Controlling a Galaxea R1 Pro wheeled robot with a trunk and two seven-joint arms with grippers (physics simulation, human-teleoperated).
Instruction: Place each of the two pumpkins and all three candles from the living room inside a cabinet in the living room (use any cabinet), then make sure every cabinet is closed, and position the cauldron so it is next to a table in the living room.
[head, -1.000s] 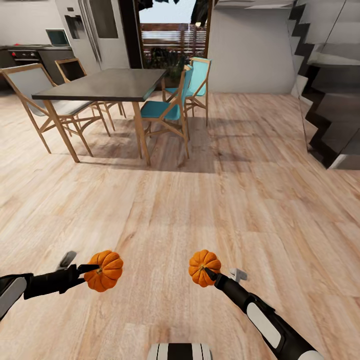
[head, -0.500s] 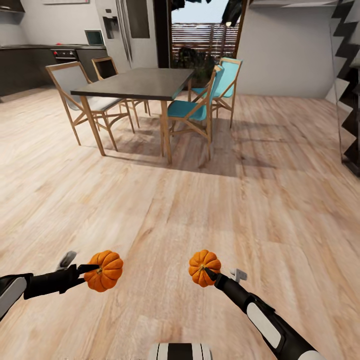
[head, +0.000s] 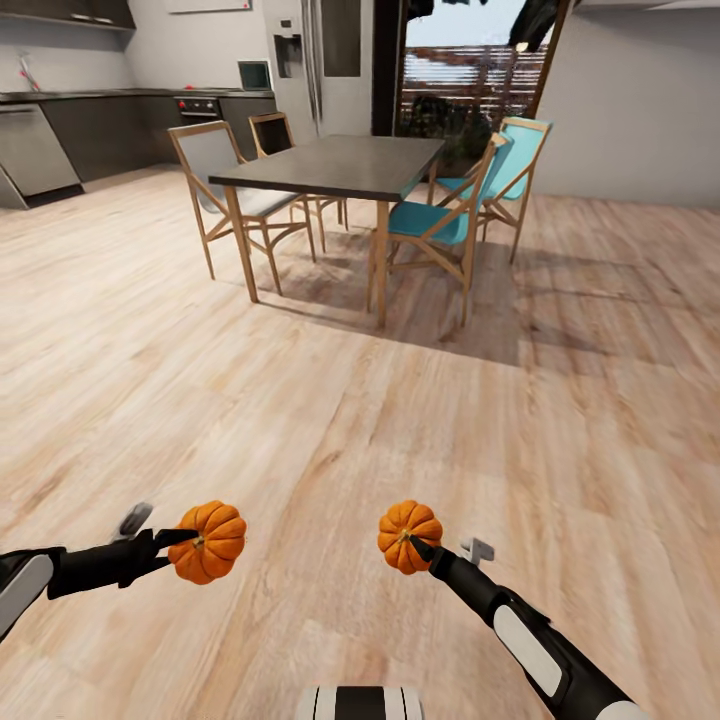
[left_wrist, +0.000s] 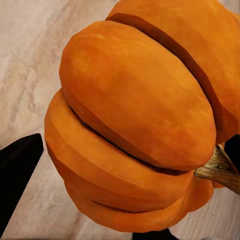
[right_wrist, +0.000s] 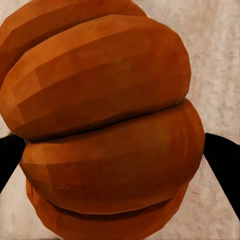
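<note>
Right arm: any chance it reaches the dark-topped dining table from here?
Probably not: the right gripper is shut on an orange ribbed pumpkin, and the dark-topped dining table stands far off across open wood floor.

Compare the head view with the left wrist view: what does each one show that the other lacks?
Head view alone: the dining table with its chairs, the kitchen behind, the right gripper clamped on the second pumpkin, and the left gripper from outside. Left wrist view alone: the brown stem and the ribs close up. Shared: the left pumpkin and the wood floor.
</note>
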